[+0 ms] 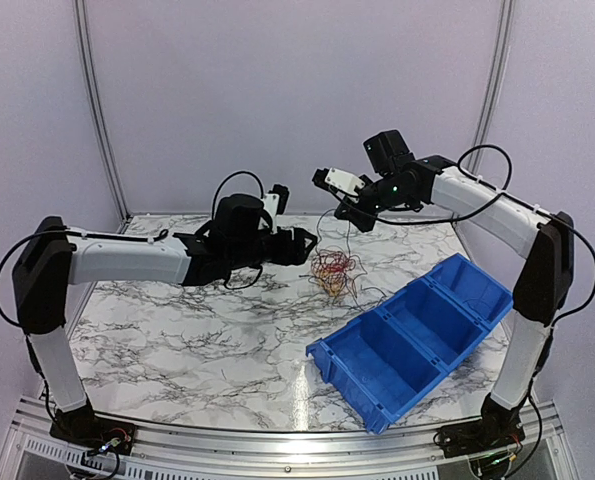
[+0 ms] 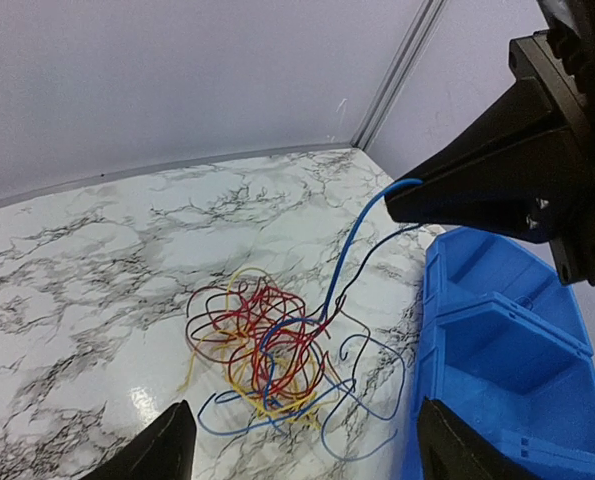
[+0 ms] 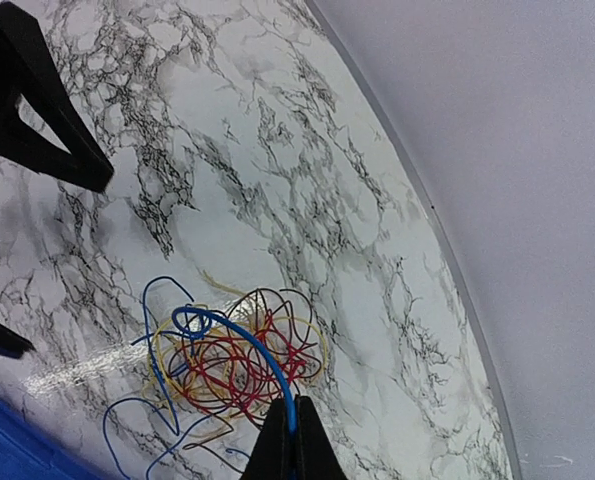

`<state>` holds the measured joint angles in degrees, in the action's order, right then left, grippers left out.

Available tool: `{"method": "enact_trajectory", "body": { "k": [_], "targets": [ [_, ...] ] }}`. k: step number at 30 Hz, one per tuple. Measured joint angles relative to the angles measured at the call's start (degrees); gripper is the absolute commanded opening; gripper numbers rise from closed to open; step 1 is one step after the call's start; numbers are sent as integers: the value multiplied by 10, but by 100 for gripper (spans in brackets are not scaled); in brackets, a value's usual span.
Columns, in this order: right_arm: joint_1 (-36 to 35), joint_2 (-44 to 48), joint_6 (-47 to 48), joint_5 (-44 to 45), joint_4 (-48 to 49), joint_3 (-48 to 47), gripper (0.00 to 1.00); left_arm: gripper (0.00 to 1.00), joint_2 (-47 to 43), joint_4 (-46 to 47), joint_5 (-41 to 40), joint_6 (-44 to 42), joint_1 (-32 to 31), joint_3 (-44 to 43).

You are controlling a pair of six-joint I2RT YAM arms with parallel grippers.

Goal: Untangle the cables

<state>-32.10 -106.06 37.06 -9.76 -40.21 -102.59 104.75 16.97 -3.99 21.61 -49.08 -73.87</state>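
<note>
Two grippers work this tangle. At about 10 o'clock from the cables, the left gripper hovers with its jaws spread and nothing between them. The cables lie as one knotted heap of red, yellow, dark and blue loops on the marble table. At 12 o'clock, above the heap, the right gripper is clenched on a single blue wire. That wire is lifted clear of the surface, while its lower run disappears into the bundle.

The likeliest trouble is that a further pull hauls the whole heap up or sideways, because nothing pins it down. The same pull could cinch the loops tighter around the blue strand. So fine a wire may also slide out of the pinch. If the left gripper descends to hold the bundle, it could close on the blue wire as well, or miss the strands altogether.

At 4 o'clock from the heap sits a blue bin with three compartments, each apparently empty. A few loose blue loops lie near its wall, but whether they touch it cannot be told.
</note>
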Motion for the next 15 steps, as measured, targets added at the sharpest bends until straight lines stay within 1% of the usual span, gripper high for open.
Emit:
{"method": "enact_trajectory", "body": {
  "k": [2, 5, 9, 12, 15],
  "targets": [
    [0, 0, -9, -12, -11, -7, 0, 72, 35, 24, -2, 4, -3, -22],
    [0, -1, -20, -29, -21, -23, 0, 69, 86, 50, -8, 14, -6, -53],
    [0, -1, -35, -59, -27, -48, 0, 63, 165, 66, -17, 28, -6, -115],
    [0, 0, -43, -87, -28, -53, 0, 57, 214, 72, -20, 40, -6, -163],
    [0, 0, -46, -115, -30, -53, 0, 49, 255, 75, -27, 52, -6, -210]
  ]
}}
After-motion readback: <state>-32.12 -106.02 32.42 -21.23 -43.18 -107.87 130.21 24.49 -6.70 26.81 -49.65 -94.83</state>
